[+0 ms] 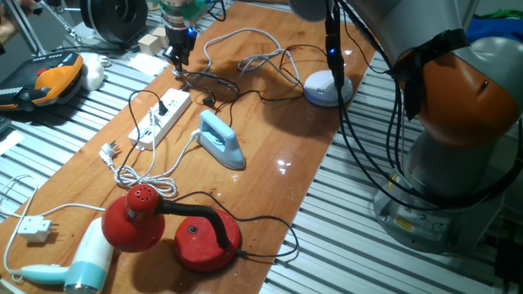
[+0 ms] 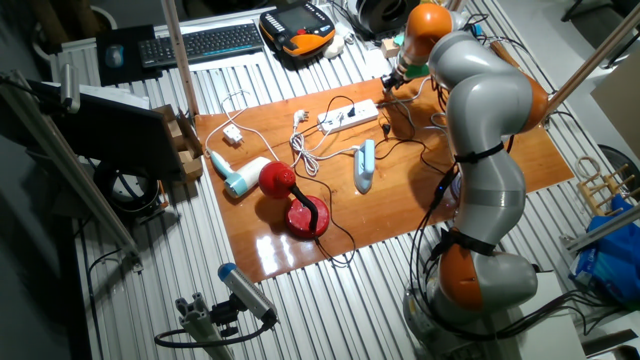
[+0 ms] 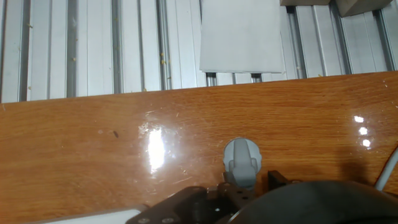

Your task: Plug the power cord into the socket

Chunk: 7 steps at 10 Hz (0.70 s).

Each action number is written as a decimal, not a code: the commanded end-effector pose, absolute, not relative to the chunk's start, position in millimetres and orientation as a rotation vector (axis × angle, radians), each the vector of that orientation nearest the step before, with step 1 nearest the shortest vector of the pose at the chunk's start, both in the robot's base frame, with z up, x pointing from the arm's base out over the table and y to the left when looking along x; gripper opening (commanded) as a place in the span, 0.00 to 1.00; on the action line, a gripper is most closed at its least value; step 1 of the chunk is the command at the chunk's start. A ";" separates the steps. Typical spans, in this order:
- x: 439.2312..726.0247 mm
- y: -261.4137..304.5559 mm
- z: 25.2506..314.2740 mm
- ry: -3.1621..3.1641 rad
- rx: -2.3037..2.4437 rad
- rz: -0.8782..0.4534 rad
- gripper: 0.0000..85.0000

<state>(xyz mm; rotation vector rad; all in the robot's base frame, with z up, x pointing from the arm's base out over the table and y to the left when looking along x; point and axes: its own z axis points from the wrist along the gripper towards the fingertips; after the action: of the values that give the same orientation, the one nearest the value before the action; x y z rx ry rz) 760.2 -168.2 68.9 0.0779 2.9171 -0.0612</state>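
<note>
A: 1 end effector (image 1: pixel 177 57) is low over the far end of the wooden surface (image 1: pixel 270 184), just beyond the end of the socket (image 1: pixel 161 116).

B: Finger state?

A: Partly shut. In the hand view, 1 small round grey object (image 3: pixel 242 163) shows at the black fingers; the rest is cut off by the frame edge.

B: Location of the power cord?

A: The power cord (image 1: pixel 214 85) lies in loops on the surface beside the end effector, near the socket. Its plug cannot be identified.

B: Adjacent items?

A: 1 blue iron (image 1: pixel 221 140) just beside the socket, 1 red lamp (image 1: pixel 173 226) and 1 hair dryer (image 1: pixel 82 263) at the near end.
</note>
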 end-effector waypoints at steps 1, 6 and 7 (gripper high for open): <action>760.2 -167.6 69.1 2.915 0.081 -0.063 0.40; 762.7 -167.0 67.0 2.913 0.060 -0.070 0.40; 763.0 -167.3 66.1 2.911 0.057 -0.074 0.40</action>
<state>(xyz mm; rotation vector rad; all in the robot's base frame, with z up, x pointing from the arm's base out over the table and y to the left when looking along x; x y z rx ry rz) 763.2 -167.4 65.7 0.0567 2.9112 -0.0740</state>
